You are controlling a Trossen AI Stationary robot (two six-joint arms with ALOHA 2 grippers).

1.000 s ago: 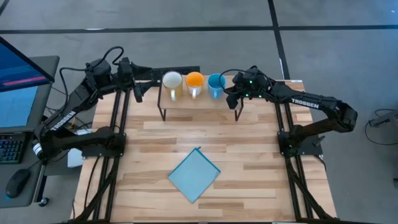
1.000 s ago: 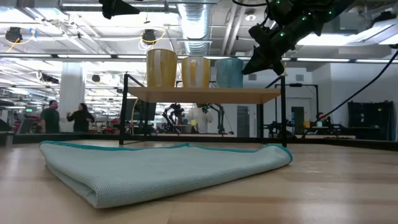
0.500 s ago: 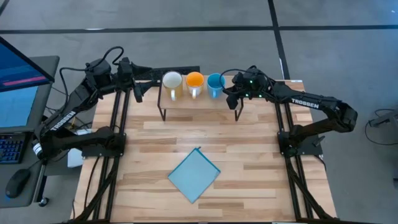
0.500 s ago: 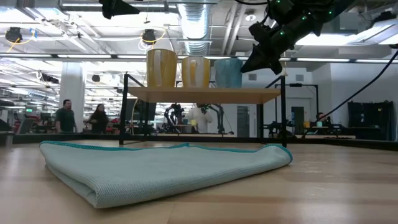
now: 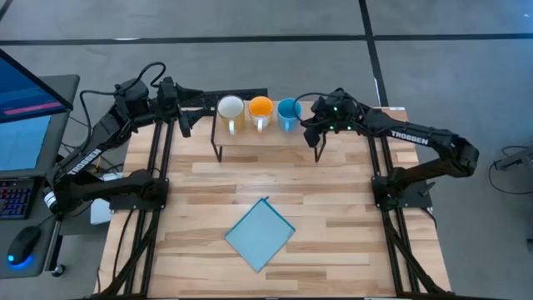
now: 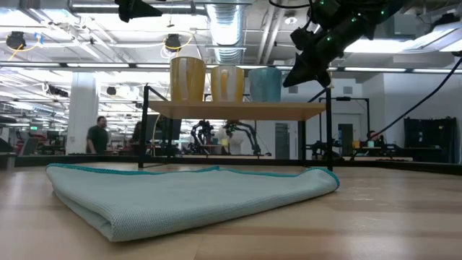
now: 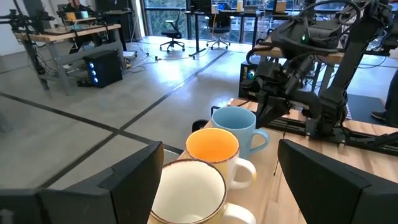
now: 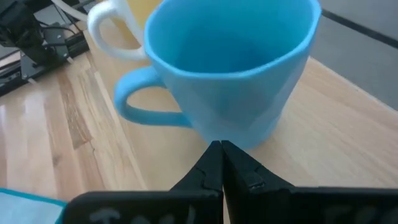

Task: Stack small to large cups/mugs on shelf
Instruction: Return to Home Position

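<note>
Three mugs stand upright in a row on the shelf (image 5: pixel 266 140) at the table's far edge: cream (image 5: pixel 231 108) at the left, orange with a white handle (image 5: pixel 261 107) in the middle, light blue (image 5: pixel 289 109) at the right. Their handles point toward the table's near side. My right gripper (image 5: pixel 306 124) is shut, its tips at the foot of the blue mug (image 8: pixel 230 74) on the side toward the table's right. My left gripper (image 5: pixel 185 122) is open and empty, left of the cream mug (image 7: pixel 186 193) and above the shelf's height. My right gripper's shut fingertips (image 8: pixel 214 155) come slanting down from the table's right at the blue mug's lower wall (image 8: pixel 239 134). I cannot tell whether they touch it. The mug stands upright on the shelf top.
A folded light-blue cloth (image 5: pixel 260 234) lies flat on the table's near middle. The shelf's black legs (image 6: pixel 330 130) stand on the far part of the table. A monitor and keyboard (image 5: pixel 21 125) are off the table's left. A person (image 6: pixel 95 136) shows far off in the room.
</note>
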